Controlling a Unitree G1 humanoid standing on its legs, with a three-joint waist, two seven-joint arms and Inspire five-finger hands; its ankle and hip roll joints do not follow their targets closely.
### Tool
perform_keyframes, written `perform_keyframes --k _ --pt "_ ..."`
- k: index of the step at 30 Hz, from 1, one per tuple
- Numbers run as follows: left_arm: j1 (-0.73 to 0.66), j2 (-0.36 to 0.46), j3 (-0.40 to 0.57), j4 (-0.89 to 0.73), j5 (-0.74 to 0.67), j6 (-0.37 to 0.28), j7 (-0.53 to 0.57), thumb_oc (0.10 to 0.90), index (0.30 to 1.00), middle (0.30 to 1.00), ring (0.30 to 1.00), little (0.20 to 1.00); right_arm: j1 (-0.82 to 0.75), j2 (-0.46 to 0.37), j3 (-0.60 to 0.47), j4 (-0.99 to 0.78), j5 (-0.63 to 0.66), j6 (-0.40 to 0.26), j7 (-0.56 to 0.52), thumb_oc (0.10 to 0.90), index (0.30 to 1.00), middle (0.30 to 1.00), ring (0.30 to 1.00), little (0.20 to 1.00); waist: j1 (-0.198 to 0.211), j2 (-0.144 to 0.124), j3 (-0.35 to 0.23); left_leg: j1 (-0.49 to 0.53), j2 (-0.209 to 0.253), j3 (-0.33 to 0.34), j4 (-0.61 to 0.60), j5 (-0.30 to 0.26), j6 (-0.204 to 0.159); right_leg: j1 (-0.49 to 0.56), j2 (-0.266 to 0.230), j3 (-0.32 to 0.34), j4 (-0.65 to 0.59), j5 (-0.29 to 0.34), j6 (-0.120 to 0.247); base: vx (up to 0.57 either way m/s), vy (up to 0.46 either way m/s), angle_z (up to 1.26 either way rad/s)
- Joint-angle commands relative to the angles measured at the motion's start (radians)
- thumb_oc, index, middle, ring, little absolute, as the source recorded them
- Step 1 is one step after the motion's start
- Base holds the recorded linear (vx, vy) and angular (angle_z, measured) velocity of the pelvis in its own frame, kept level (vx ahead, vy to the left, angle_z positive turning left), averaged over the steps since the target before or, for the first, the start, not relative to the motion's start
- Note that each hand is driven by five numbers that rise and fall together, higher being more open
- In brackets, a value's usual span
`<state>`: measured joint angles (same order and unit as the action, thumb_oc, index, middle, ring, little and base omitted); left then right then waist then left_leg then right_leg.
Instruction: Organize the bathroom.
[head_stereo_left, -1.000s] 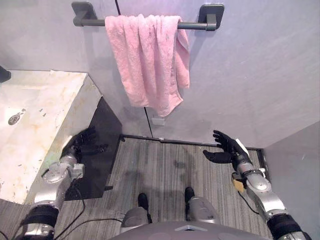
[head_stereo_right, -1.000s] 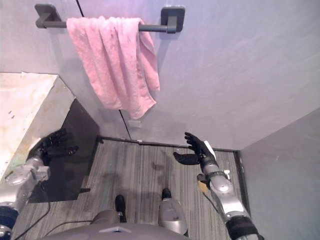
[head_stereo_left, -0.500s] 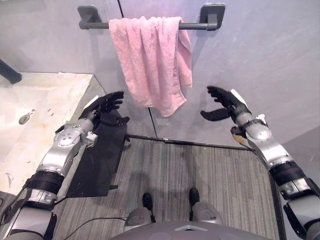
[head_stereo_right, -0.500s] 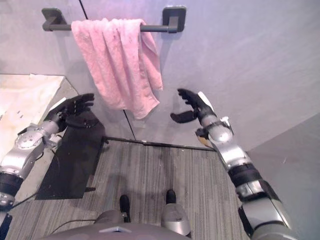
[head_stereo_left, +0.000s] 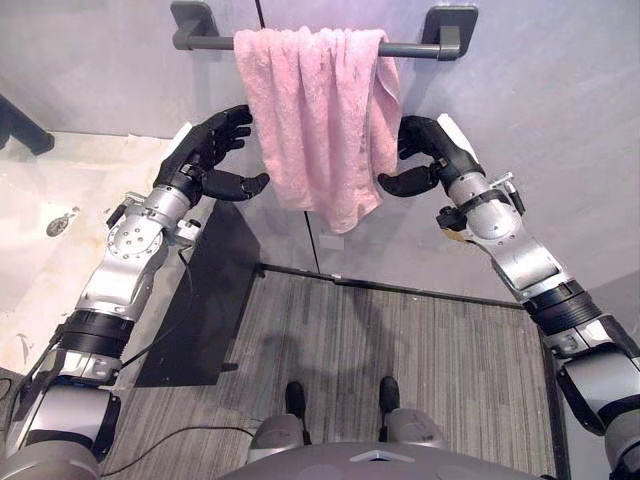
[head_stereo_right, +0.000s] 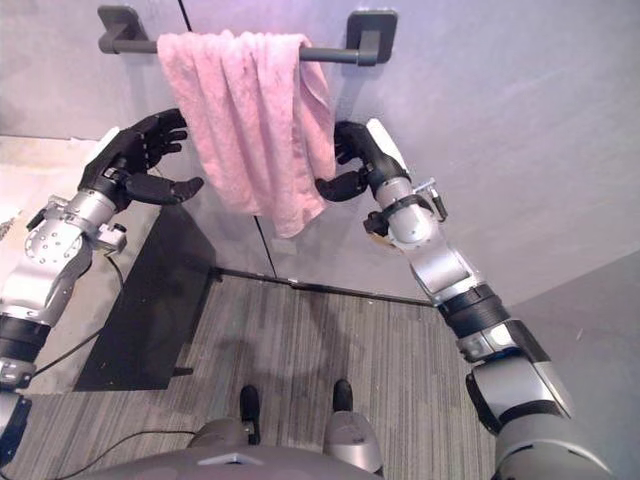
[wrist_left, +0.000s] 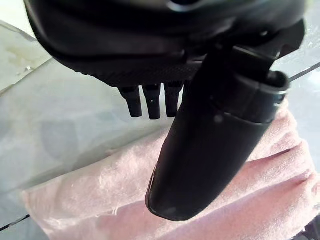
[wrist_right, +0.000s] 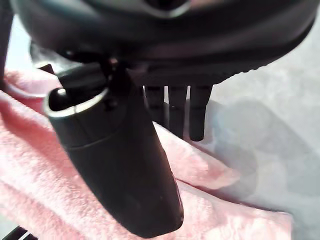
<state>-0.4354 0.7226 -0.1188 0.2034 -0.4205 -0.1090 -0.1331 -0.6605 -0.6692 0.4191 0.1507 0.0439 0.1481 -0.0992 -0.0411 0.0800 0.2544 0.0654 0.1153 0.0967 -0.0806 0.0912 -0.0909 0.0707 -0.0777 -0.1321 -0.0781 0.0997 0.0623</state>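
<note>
Both hands have risen to flank 1 pink towel (head_stereo_left: 318, 120).

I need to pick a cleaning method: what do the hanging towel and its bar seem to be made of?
The pink towel looks like looped terry cloth, probably cotton: fuzzy, matte, in soft folds. The towel bar and its mounts look like dark grey metal or hard plastic with a dull, smooth finish; which one is unclear.
</note>
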Motion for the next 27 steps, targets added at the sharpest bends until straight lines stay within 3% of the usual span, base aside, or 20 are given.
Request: perform_keyframes --k 1,12,17,27 --pt "-0.083 0.073 0.076 -0.088 0.017 -0.078 0.052 0.8 0.9 0.9 0.9 0.9 -0.229 -0.002 -0.02 -0.052 -0.027 -0.009 -0.141 0.8 0.9 0.9 0.9 0.9 0.028 -0.041 -0.128 -0.021 0.048 0.017 0.098 -0.085 -0.005 -0.046 -0.045 0.038 0.123 -0.167 0.03 0.05 -0.034 0.03" --pt "-0.142 0.079 0.054 -0.005 0.027 -0.072 0.064 0.8 0.9 0.9 0.9 0.9 -0.282 0.042 0.012 -0.028 0.065 0.179 -0.152 0.8 0.9 0.9 0.9 0.9 0.025 -0.043 -0.138 -0.007 0.063 0.025 0.084 -0.077 -0.015 -0.033 -0.042 0.04 0.113 -0.168 0.028 0.02 -0.012 0.03" --pt "-0.158 0.067 0.038 0.027 0.029 -0.058 0.05 0.8 0.9 0.9 0.9 0.9 -0.295 0.056 0.021 0.026 0.115 0.199 -0.144 0.8 0.9 0.9 0.9 0.9 0.023 -0.044 -0.14 0.0 0.07 0.024 0.08 -0.073 -0.02 -0.028 -0.037 0.04 0.115 -0.17 0.025 0.03 -0.011 0.0" --pt "-0.24 0.049 -0.018 0.157 0.055 -0.055 0.033 0.8 0.9 0.9 0.9 0.9 -0.348 0.084 0.053 0.112 0.134 0.158 -0.112 0.8 0.9 0.9 0.9 0.9 0.017 -0.045 -0.14 0.007 0.083 0.026 0.077 -0.065 -0.026 -0.025 -0.029 0.045 0.111 -0.167 0.019 0.0 -0.002 0.0"
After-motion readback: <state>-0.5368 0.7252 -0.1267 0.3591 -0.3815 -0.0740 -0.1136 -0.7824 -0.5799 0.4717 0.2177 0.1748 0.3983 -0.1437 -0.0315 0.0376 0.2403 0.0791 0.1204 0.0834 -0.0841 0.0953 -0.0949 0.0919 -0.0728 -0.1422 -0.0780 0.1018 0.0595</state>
